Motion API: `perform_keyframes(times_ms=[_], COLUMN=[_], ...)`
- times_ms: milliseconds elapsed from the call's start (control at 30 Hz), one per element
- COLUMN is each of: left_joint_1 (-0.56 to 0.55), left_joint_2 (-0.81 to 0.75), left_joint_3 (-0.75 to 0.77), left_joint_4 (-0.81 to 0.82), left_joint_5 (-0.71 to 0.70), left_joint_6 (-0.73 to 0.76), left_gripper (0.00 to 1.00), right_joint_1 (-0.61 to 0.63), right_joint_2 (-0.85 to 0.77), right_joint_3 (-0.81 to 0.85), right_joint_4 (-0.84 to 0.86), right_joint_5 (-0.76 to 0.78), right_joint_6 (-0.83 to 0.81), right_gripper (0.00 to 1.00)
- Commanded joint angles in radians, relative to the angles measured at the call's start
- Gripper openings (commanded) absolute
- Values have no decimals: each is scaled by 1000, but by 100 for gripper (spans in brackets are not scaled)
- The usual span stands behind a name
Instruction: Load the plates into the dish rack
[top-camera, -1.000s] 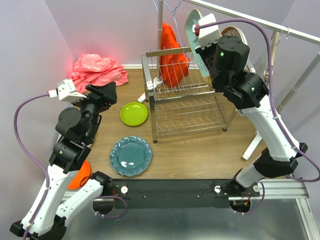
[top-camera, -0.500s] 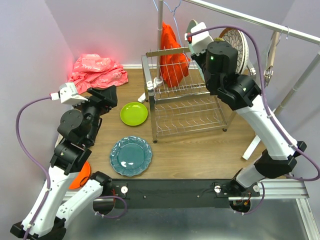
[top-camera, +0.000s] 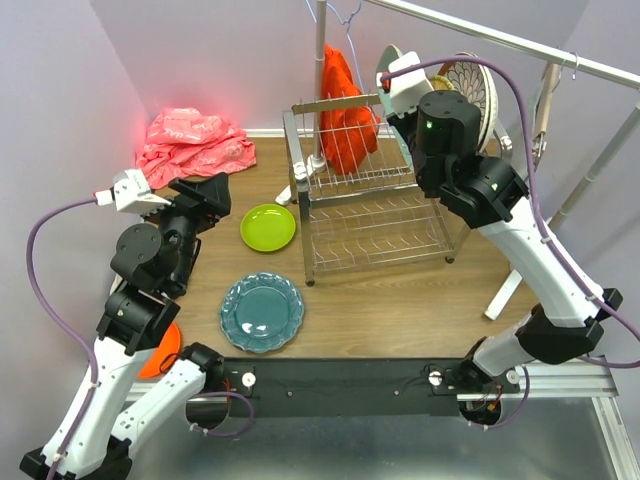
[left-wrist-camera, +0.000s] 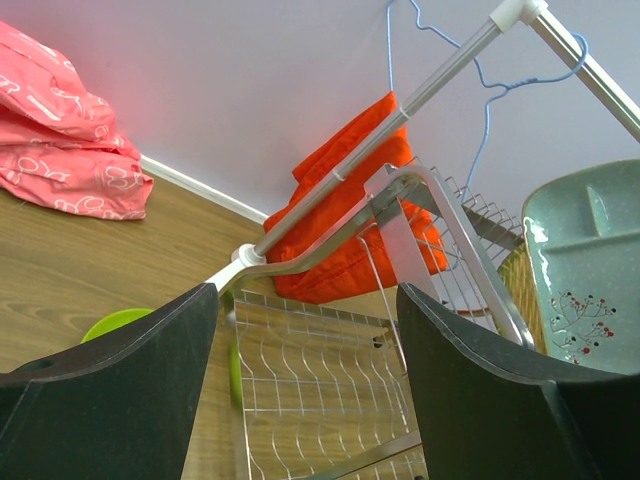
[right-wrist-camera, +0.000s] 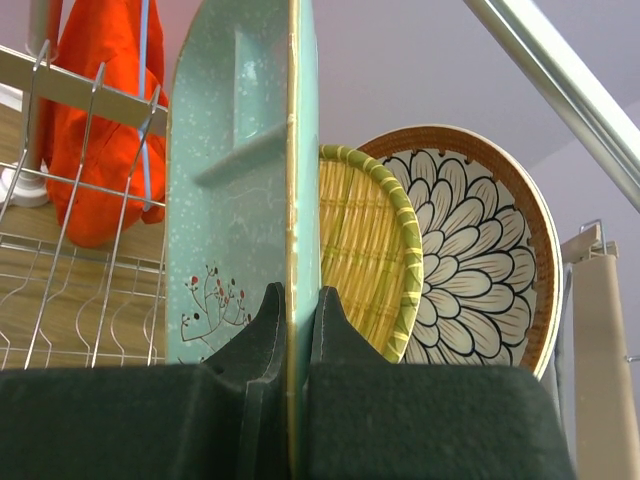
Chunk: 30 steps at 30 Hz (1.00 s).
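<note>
The right gripper (right-wrist-camera: 293, 300) is clamped on the rim of the upright mint tray (right-wrist-camera: 235, 200), edge-on above the dish rack's (top-camera: 370, 215) upper tier, just beside the woven-yellow plate (right-wrist-camera: 365, 250). The left gripper (left-wrist-camera: 305, 295) hangs wide open and empty, well apart from the rack.

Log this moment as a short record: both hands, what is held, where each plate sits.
Left hand: open, empty, above the table
Right hand: shut on the mint tray, tray upright over the rack
Behind tray: woven yellow plate, petal plate, both upright
Flat on table: lime plate, teal plate, orange plate (partly hidden)
</note>
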Motion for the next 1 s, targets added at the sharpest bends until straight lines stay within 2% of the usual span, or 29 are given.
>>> perform_keyframes(times_ms=[0,967], left_joint_1=[4,4], left_joint_2=[-15,-29], left_joint_3=[-11,-38], left_joint_4=[-20,-18], left_joint_5=[-39,-48], left_joint_6=[-19,-19], left_gripper=[81,81], right_joint_1=[-1,-7], right_joint_2=[-58,40], right_joint_3=[3,79], right_joint_4=[93,96], right_joint_5=[73,159], right_joint_6=[14,50], right_gripper=[0,0])
